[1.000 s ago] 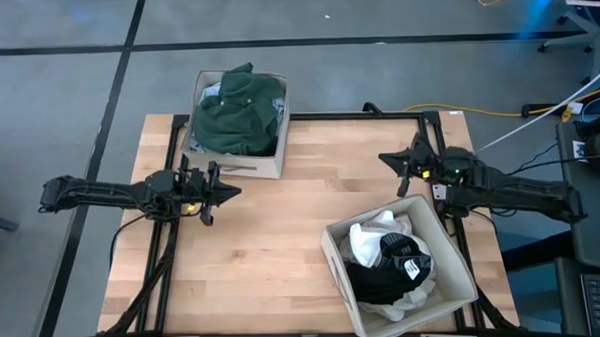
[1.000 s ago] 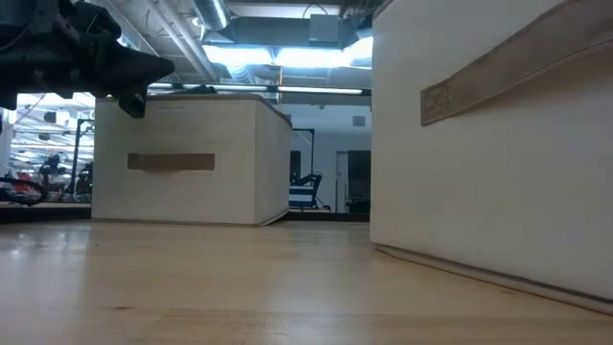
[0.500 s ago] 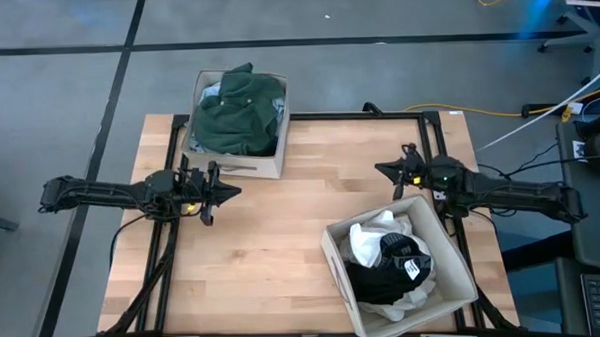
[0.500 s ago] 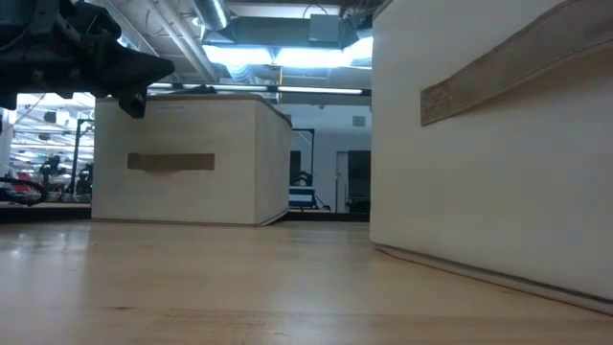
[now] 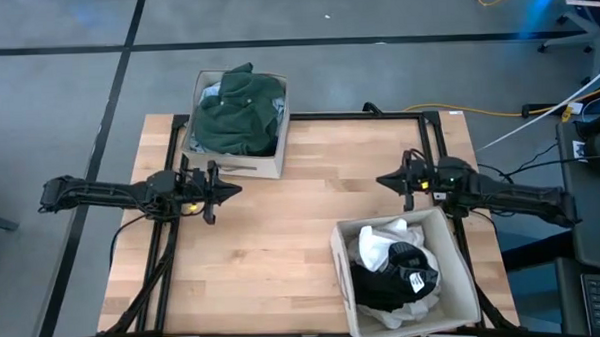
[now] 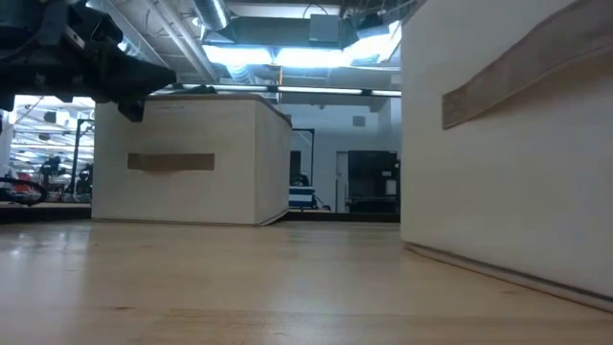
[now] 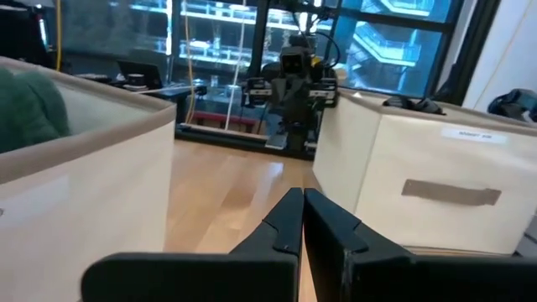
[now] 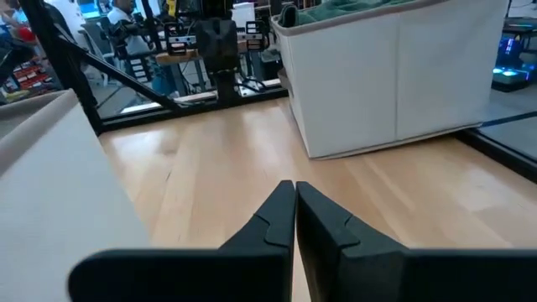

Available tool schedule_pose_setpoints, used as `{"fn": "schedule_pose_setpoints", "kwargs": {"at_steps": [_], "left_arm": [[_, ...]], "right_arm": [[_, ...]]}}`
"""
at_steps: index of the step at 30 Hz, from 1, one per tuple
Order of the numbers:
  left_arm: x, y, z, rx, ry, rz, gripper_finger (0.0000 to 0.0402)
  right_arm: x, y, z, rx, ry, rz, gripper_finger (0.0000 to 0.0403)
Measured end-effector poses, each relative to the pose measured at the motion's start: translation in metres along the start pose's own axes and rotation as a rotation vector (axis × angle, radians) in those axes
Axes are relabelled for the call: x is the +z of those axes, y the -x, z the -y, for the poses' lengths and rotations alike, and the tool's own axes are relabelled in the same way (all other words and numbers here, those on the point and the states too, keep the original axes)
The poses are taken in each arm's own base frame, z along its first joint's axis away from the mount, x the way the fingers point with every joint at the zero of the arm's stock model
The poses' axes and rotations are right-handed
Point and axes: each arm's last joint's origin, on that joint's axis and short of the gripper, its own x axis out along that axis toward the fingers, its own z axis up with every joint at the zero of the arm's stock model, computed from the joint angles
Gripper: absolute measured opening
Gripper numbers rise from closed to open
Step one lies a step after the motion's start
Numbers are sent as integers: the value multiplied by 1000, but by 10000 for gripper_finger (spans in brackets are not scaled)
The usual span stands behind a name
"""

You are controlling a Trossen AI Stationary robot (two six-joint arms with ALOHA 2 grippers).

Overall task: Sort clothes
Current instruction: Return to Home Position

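Dark green garment (image 5: pixel 240 111) heaps the far box (image 5: pixel 242 170); white and black clothes (image 5: pixel 391 265) fill the near box (image 5: pixel 464 283). Left gripper (image 5: pixel 233 190) and right gripper (image 5: pixel 382 179) hover over the wooden table (image 5: pixel 302 218), fingers pressed together, empty.

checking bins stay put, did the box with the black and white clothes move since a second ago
Yes. The box has slid away from the other box, toward the table's right edge, turning squarer to it.

Green shirt (image 5: pixel 240 113) heaped — black-white clothes (image 5: pixel 389 275) crumpled, both boxed.
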Motion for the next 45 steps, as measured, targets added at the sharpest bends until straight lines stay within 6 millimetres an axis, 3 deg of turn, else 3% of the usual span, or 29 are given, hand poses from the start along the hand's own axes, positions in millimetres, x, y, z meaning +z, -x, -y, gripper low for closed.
{"fn": "schedule_pose_setpoints", "kwargs": {"at_steps": [13, 21, 35, 40, 45], "left_arm": [[0, 0, 0, 3, -3, -1, 3], [0, 0, 0, 10, -4, 5, 3], [0, 0, 0, 10, -100, -2, 3], [-12, 3, -2, 7, -66, -131, 3], [-4, 9, -1, -2, -80, -50, 3]], "right_arm": [[-6, 23, -4, 48, 11, 55, 17], [-15, 18, -4, 124, 17, 59, 17], [-15, 18, -1, 17, 14, 77, 17], [-15, 17, -1, 15, 15, 79, 17], [-15, 17, -1, 15, 15, 80, 17]]}}
